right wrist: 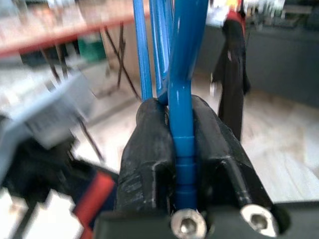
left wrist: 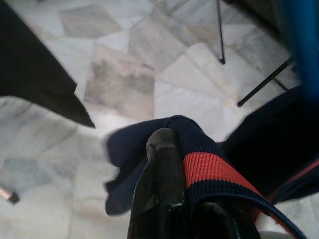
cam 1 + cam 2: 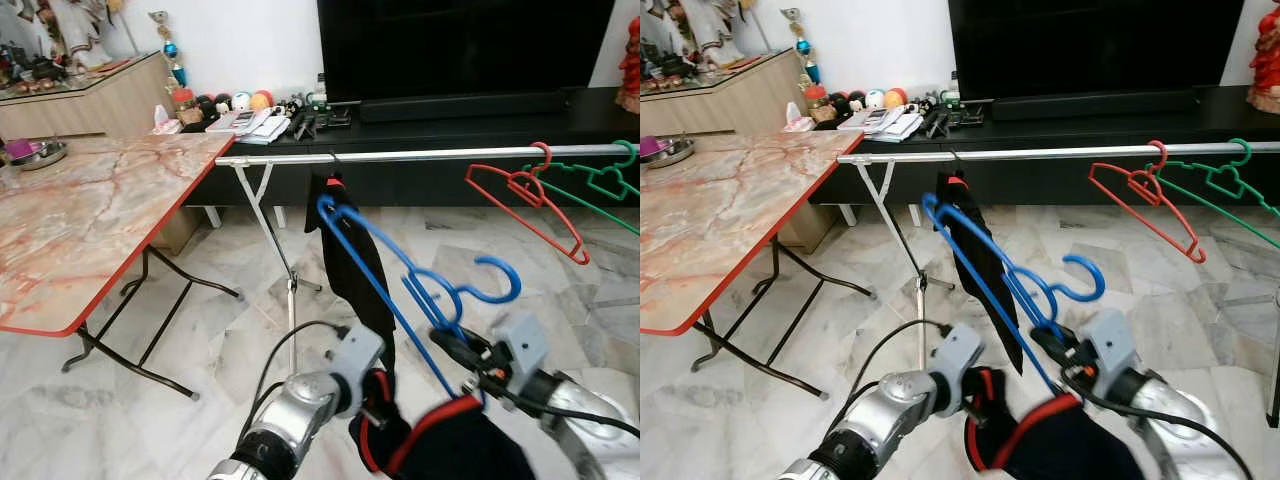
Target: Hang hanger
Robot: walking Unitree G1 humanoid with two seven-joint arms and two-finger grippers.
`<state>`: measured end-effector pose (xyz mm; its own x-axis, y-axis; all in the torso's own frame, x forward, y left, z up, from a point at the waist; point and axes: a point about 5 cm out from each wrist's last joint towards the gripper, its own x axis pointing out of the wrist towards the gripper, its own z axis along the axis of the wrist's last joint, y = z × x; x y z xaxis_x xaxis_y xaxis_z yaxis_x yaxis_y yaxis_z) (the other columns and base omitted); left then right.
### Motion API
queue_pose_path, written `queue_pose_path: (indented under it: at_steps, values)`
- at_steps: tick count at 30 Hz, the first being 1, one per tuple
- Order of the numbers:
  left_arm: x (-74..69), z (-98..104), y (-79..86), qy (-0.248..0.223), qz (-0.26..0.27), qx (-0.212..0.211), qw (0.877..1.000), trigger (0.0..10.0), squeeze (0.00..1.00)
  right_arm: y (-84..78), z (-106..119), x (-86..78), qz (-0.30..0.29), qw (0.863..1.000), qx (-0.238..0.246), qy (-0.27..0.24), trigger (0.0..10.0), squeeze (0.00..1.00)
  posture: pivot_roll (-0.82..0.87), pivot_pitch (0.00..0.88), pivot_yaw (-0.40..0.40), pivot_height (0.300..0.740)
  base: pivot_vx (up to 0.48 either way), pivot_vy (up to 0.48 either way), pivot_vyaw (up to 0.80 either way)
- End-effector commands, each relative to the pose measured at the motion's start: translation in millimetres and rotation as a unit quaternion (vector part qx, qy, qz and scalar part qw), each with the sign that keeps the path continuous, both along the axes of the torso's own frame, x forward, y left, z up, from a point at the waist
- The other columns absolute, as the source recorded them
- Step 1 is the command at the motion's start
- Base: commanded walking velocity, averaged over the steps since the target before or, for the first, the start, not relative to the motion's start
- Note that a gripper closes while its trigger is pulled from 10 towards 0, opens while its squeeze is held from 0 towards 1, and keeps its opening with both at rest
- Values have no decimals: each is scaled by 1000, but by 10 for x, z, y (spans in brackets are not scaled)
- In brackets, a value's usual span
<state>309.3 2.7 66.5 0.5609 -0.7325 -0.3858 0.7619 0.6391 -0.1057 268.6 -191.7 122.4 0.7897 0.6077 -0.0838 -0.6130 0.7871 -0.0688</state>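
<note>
My right gripper [image 3: 455,345] is shut on one shoulder of a blue plastic hanger [image 3: 400,322]; its jaws [image 1: 179,107] pinch the blue bar. The hanger tilts up and to the left, below and in front of the metal rail [image 3: 420,155], with its hook pointing right. A navy garment with red trim [image 3: 450,445] hangs bunched under the hanger. My left gripper [image 3: 375,410] is shut on the cloth, and the red-striped cuff [image 2: 209,172] lies against a black finger [image 2: 162,169].
On the rail hang a black garment [image 3: 345,250], a red hanger [image 3: 525,195] and a green hanger [image 3: 600,180]. A marble-top folding table [image 3: 80,220] stands left. A dark TV console [image 3: 450,125] runs behind the rail. The marble floor lies below.
</note>
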Motion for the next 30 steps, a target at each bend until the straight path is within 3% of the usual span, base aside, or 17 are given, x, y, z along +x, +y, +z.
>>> queue_pose_path:
  at_steps: [1, 2, 5, 6, 10, 14, 15, 17, 21, 23, 24, 25, 26, 27, 28, 29, 30]
  values:
    - [-7, 8, 35, 0, -6, -8, 1000, 0, 0, 58, 32, 64, -17, 999, 19, -31, 10000, 0, -61, 0, 129, 740, 0, 0, 0]
    - [-14, 11, 36, 1, -9, -11, 1000, 0, 0, 92, 86, 147, -57, 995, 47, -64, 10000, 0, -62, 0, 129, 740, 0, 0, 0]
    - [-23, 10, 52, 1, -13, -11, 1000, 0, 0, 141, 182, 240, -103, 983, 117, -97, 10000, 0, -61, 0, 130, 740, 0, 0, 0]
    - [-24, 12, 63, 2, -13, -13, 1000, 0, 0, 128, 197, 298, -145, 972, 155, -102, 10000, 0, -62, 0, 129, 740, 0, 0, 0]
    - [-28, 24, 66, 1, -17, -15, 1000, 0, 0, 108, 176, 352, -188, 960, 178, -104, 10000, 0, -51, 0, 125, 740, 0, 0, 0]
    - [-37, 54, 70, 1, -26, -20, 999, 0, 0, -9, 173, 398, -258, 935, 210, -125, 10000, 0, -46, 0, 119, 740, 0, 0, 0]
    - [-58, 38, 72, 4, -36, -17, 999, 0, 0, -129, 217, 408, -302, 894, 305, -125, 10000, 0, -52, 0, 116, 740, 0, 0, 0]
    - [-78, 20, 69, 6, -43, -15, 999, 0, 0, -193, 222, 407, -322, 864, 368, -117, 10000, 0, -53, 0, 115, 740, 0, 0, 0]
    - [-113, 21, 44, 10, -52, -20, 998, 0, 0, -110, 55, 443, -309, 870, 381, -47, 10000, 0, -52, 0, 113, 740, 0, 0, 0]
    - [-108, 31, 47, 5, -50, -19, 999, 0, 0, -22, -47, 452, -290, 904, 314, -20, 10000, 0, -53, 0, 112, 740, 0, 0, 0]
    - [-96, 39, 61, 1, -46, -17, 999, 0, 0, 42, -134, 449, -271, 929, 252, 2, 10000, 0, -52, 0, 113, 740, 0, 0, 0]
    - [-80, 39, 83, -1, -40, -14, 999, 0, 0, 50, -171, 443, -263, 943, 206, 4, 10000, 0, -55, 0, 111, 740, 0, 0, 0]
    - [-71, 38, 95, -2, -37, -12, 999, 0, 0, 46, -182, 439, -260, 948, 181, 1, 10000, 0, -53, 0, 111, 740, 0, 0, 0]
    - [-57, 33, 122, -5, -33, -7, 999, 0, 0, 44, -245, 433, -252, 954, 158, 35, 10000, 0, -54, 0, 112, 740, 0, 0, 0]
    - [-57, 33, 122, -5, -33, -7, 999, 0, 0, 44, -245, 433, -252, 954, 158, 35, 10000, 0, -54, 0, 112, 740, 0, 0, 0]
    - [-51, 24, 148, -6, -33, -2, 999, 0, 0, 12, -377, 410, -242, 961, 92, 100, 10000, 0, -60, 0, 112, 740, 0, 0, 0]
    - [-51, 20, 154, -7, -33, 1, 999, 0, 0, -11, -425, 389, -227, 967, 37, 111, 10000, 0, -59, 0, 110, 740, 0, 0, 0]
